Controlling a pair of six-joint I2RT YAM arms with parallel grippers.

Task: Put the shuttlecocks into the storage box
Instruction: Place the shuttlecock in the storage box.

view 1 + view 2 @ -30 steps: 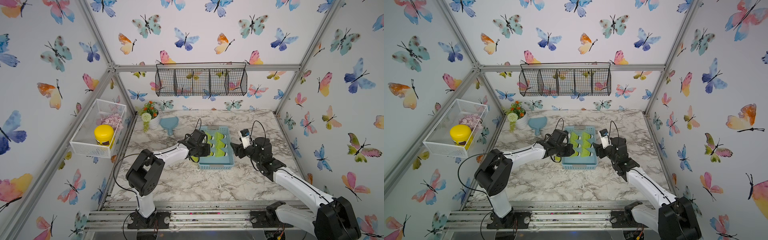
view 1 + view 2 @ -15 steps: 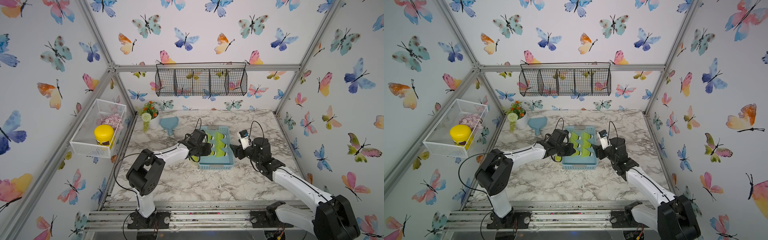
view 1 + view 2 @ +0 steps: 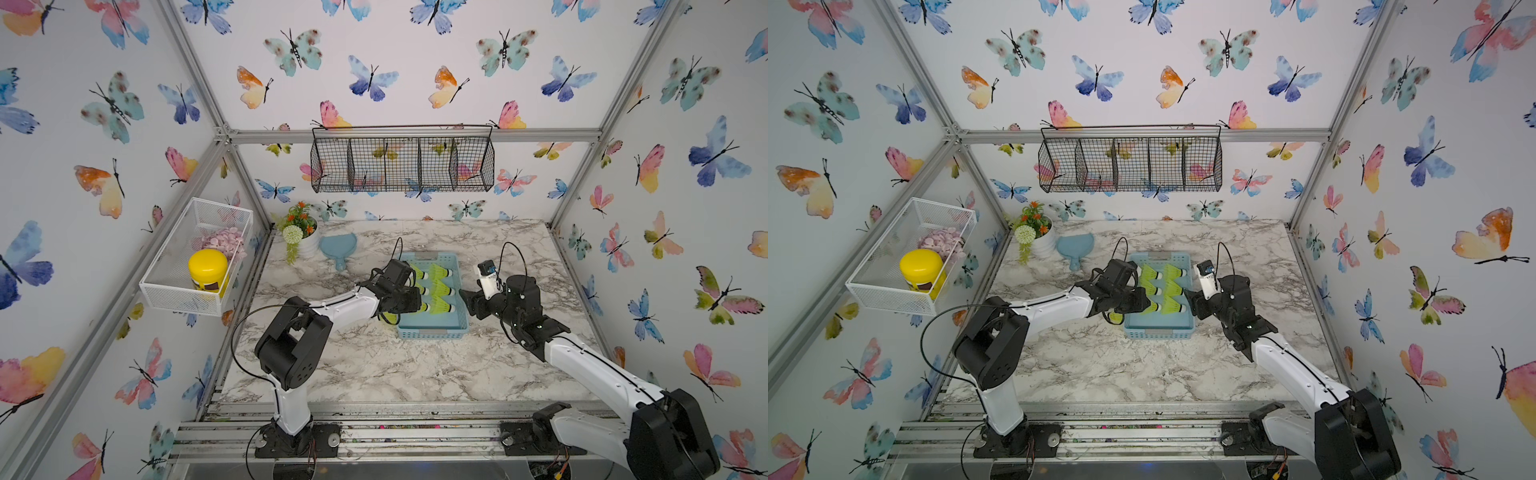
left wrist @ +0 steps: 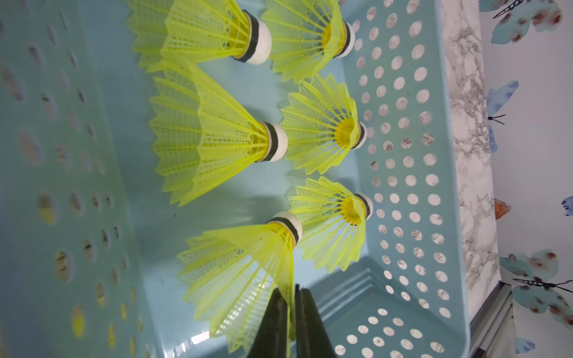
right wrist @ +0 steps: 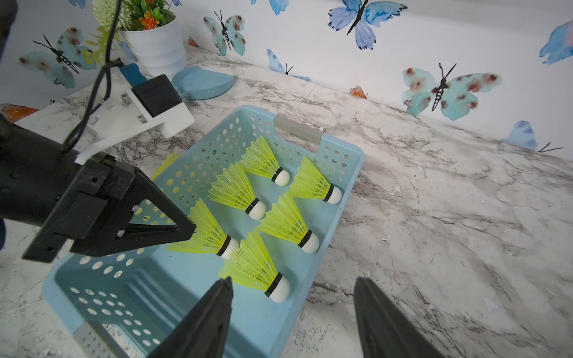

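Here, the room is a small cell: butterfly wallpaper (image 3: 112, 108) on every wall, an aluminium frame (image 3: 415, 135) along the edges, and a grey-veined marble table (image 3: 374, 365) underfoot.

On the left wall hangs a white mesh basket (image 3: 178, 291) with a yellow-lidded jar (image 3: 208, 268) and a pinkish heap (image 3: 226, 243) inside. At the table's back left corner stands a white plant pot (image 3: 308, 247), and a blue scoop (image 3: 338, 247) lies just beside it. High on the back wall hangs a black wire basket (image 3: 401, 166).

The left gripper (image 4: 291, 293) reaches over the left wall of the storage box (image 3: 432, 332), which sits mid-table. Its jaws stand almost together, with the skirt edge of the near-left shuttlecock (image 4: 248, 257) between them. Whether they press on it I cannot tell.

Six shuttlecocks (image 5: 286, 221) lie on their sides in the box, in two rows of three, white tips toward the right wall. Another yellow-green skirt (image 3: 388, 319) shows on the table just outside the box's left wall, mostly hidden.

The right gripper (image 5: 293, 280) hovers at the box's right side, jaws wide apart and empty. Right of the box the marble carries scattered white flecks (image 5: 384, 240).
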